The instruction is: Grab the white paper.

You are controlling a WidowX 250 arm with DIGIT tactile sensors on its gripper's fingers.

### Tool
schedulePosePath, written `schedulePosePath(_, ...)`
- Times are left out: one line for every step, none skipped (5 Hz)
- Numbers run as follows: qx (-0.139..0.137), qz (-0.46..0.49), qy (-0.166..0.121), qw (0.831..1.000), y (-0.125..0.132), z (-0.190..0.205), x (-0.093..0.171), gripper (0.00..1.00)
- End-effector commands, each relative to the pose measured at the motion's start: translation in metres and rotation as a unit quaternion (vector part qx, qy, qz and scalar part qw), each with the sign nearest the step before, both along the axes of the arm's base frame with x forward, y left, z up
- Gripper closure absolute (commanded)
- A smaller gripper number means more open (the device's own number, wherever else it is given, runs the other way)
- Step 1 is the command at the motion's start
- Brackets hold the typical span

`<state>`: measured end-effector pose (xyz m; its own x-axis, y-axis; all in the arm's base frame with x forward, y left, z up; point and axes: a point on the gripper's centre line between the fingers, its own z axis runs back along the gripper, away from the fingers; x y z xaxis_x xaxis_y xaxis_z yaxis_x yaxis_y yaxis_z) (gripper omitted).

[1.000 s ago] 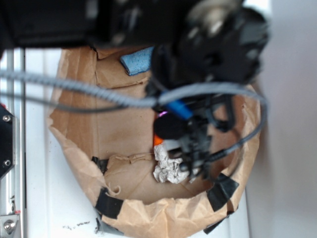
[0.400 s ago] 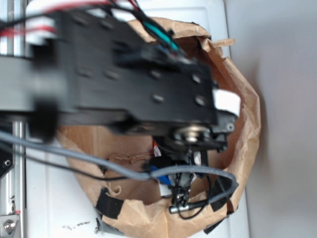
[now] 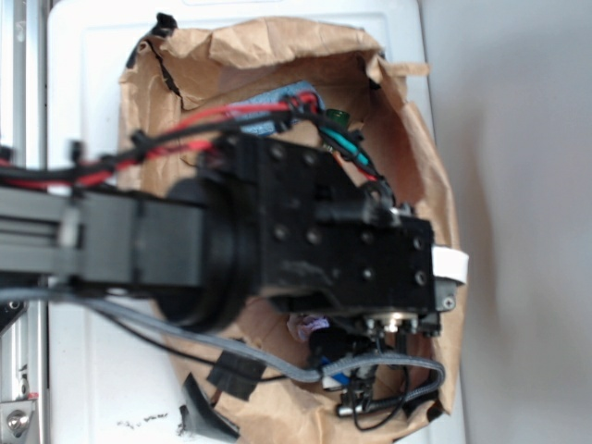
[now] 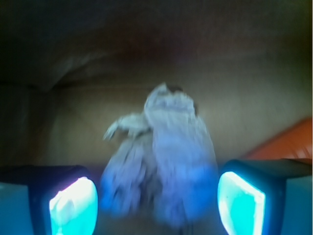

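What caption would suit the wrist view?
Crumpled white paper sits between the open gripper's glowing fingers, inside a brown bag.

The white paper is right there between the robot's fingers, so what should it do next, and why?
Probably close the gripper. In the wrist view the crumpled white paper sits between the two open glowing fingers, with gaps on both sides, so nothing is squeezing it yet.

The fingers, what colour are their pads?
Glowing cyan pads, seen best in the wrist view.

A brown paper bag [image 3: 277, 46] holds a blue sponge [image 3: 277, 100], with black tape [image 3: 205, 421] on its rim.
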<state>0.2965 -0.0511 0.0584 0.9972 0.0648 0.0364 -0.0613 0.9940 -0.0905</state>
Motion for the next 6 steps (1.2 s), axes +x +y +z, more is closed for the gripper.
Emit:
schedulePosePath(-0.029,-0.03,-0.012,0.999,-0.005,-0.008,-0.007,0.35)
schedulePosePath(-0.044,-0.015,-0.017,0.999,0.001,-0.001,-0.006,1.0)
schedulePosePath(-0.053,-0.005,-0.011,0.999,0.003,0.01,0.001,1.0)
schedulePosePath(-0.09,0.015,0.001,0.996,0.006,0.047,0.009,1.0)
schedulePosePath(-0.117,0.03,0.006,0.993,0.018,0.079,0.01,1.0)
schedulePosePath(-0.146,0.031,0.005,0.989,0.035,0.109,0.004,1.0)
